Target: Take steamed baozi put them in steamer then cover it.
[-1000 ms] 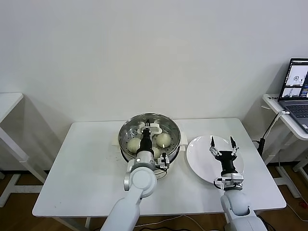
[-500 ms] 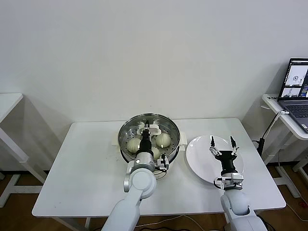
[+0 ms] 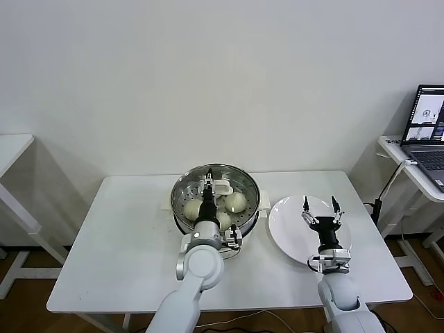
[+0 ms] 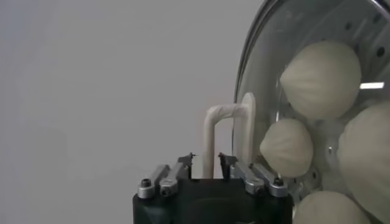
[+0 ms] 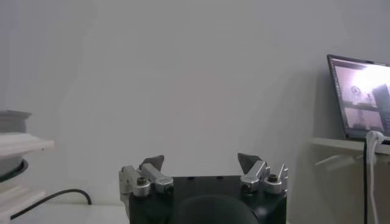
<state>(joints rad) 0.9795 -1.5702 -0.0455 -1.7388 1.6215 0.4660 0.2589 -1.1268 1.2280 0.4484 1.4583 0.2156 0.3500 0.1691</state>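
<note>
Change: left gripper [image 4: 207,163], clamped on the lid handle a second ago, is now parting its fingers around it.
Cover: round clear glass lid [image 3: 216,191] is resting on the shiny round stainless-steel steamer [image 3: 252,211].
Baozi: cream-white pleated buns [image 4: 321,79] are sitting inside the steamer.
Right gripper [image 3: 318,204]: hovering spread wide beside the steamer, over the flat white plate [image 3: 284,232].
Left to do: only withdrawing, seemingly.

You are looking at a lab: bare white wall [image 3: 208,76], white bench [image 3: 125,236], laptop [image 3: 428,125] on a side stand right of it.
</note>
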